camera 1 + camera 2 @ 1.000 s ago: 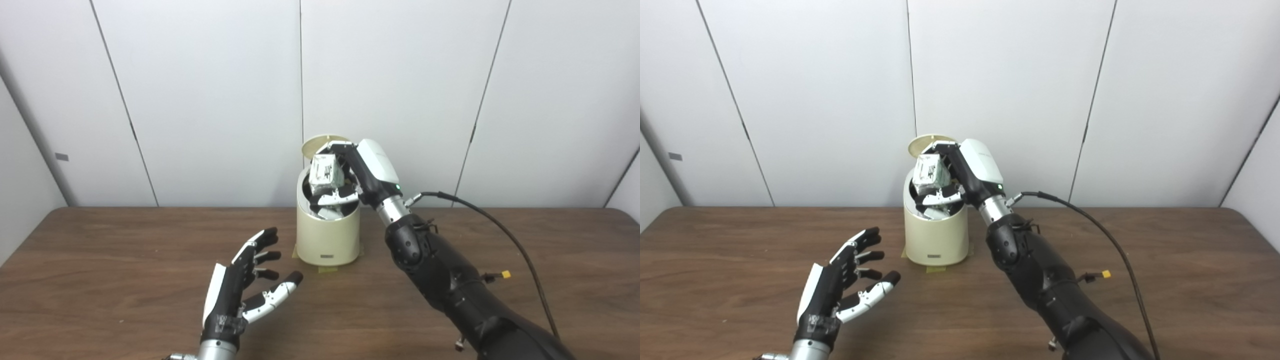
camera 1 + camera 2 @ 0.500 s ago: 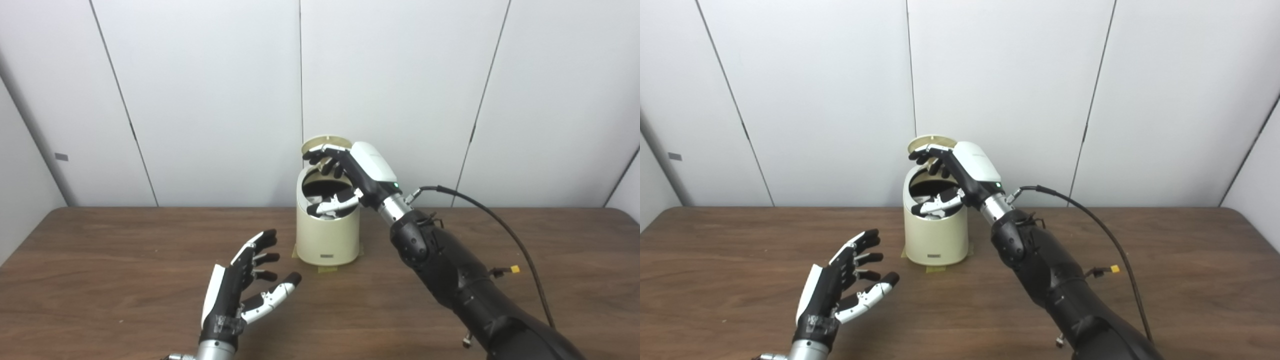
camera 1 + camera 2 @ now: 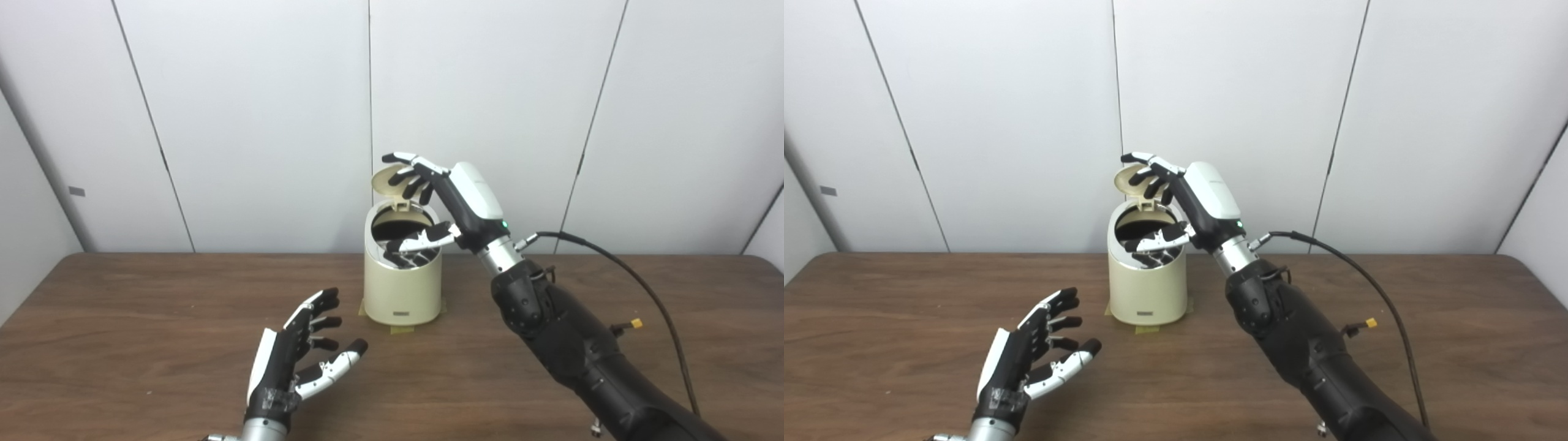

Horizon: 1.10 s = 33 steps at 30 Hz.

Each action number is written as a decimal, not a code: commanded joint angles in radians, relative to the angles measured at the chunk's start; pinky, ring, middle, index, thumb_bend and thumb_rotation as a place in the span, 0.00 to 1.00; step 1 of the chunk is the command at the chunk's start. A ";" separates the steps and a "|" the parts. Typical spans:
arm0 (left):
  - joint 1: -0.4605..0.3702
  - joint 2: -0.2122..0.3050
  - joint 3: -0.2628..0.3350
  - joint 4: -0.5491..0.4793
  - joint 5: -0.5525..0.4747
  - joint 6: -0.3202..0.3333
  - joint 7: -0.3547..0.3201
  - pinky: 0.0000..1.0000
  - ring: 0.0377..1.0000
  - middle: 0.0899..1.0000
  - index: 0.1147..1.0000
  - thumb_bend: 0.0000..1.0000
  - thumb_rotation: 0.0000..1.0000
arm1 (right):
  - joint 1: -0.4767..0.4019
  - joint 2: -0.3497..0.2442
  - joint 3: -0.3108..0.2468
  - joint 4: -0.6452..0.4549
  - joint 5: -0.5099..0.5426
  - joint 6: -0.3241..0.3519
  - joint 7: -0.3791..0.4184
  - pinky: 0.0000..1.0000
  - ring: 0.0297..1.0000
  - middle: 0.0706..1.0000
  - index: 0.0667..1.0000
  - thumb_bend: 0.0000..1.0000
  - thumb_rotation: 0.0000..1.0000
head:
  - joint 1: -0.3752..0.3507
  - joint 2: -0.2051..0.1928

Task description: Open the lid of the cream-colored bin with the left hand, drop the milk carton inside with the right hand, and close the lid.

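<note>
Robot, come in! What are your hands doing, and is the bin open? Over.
Right hand open, empty, over bin. Left hand open, over table. Lid up; carton not in sight. Nothing blocking.

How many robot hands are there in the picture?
2. The left hand hovers open over the table, near its front. The right hand is spread open above the open bin.

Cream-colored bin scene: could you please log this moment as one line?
bin: lid up | carton: not visible | right hand: open above bin mouth | left hand: open, idle
</note>
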 commanded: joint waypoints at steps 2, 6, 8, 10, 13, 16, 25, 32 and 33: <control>-0.039 0.003 0.000 -0.010 -0.002 -0.036 0.001 0.60 0.74 0.82 0.84 0.64 0.19 | -0.009 -0.030 -0.016 -0.092 0.073 -0.026 -0.012 0.29 0.40 0.56 0.65 0.85 0.12 | -0.004 -0.001; -0.042 0.006 0.002 0.000 -0.012 -0.049 -0.002 0.61 0.75 0.83 0.83 0.63 0.18 | 0.069 -0.045 -0.069 -0.211 0.167 -0.026 0.081 0.23 0.29 0.51 0.64 0.78 0.08 | -0.004 -0.004; -0.044 0.008 0.001 0.003 -0.011 -0.051 -0.002 0.61 0.75 0.83 0.83 0.64 0.19 | 0.108 -0.043 -0.098 -0.259 0.197 -0.026 0.108 0.21 0.27 0.49 0.62 0.77 0.05 | -0.004 -0.004; -0.046 0.011 0.002 0.007 -0.011 -0.054 -0.001 0.61 0.75 0.84 0.83 0.63 0.19 | 0.156 -0.038 -0.130 -0.311 0.226 -0.026 0.130 0.21 0.26 0.47 0.61 0.77 0.06 | -0.004 -0.005; -0.047 0.013 0.004 0.009 -0.015 -0.053 -0.003 0.61 0.76 0.85 0.83 0.64 0.20 | 0.253 -0.027 -0.192 -0.433 0.279 0.023 0.200 0.21 0.27 0.45 0.61 0.59 0.01 | 0.000 -0.004; -0.050 0.015 0.006 0.016 -0.021 -0.060 -0.002 0.61 0.76 0.84 0.83 0.64 0.21 | 0.355 -0.043 -0.226 -0.620 0.331 0.257 0.322 0.29 0.38 0.54 0.70 0.66 0.12 | 0.010 -0.013; -0.053 0.024 0.010 0.043 -0.017 -0.125 0.013 0.81 0.85 0.85 0.85 0.68 0.29 | 0.572 -0.002 -0.336 -0.802 0.400 0.437 0.422 0.71 0.83 0.88 0.89 0.84 0.41 | 0.043 -0.047; -0.060 0.041 0.002 -0.005 -0.010 -0.126 -0.007 0.75 0.86 0.88 0.89 0.72 0.26 | 0.639 0.054 -0.399 -0.728 0.437 0.327 0.421 0.72 0.81 0.87 0.88 0.83 0.38 | 0.054 -0.053; -0.069 0.049 0.004 -0.015 -0.014 -0.117 -0.016 0.73 0.86 0.88 0.90 0.74 0.26 | 0.642 0.058 -0.403 -0.719 0.437 0.317 0.424 0.72 0.81 0.87 0.88 0.82 0.38 | 0.052 -0.055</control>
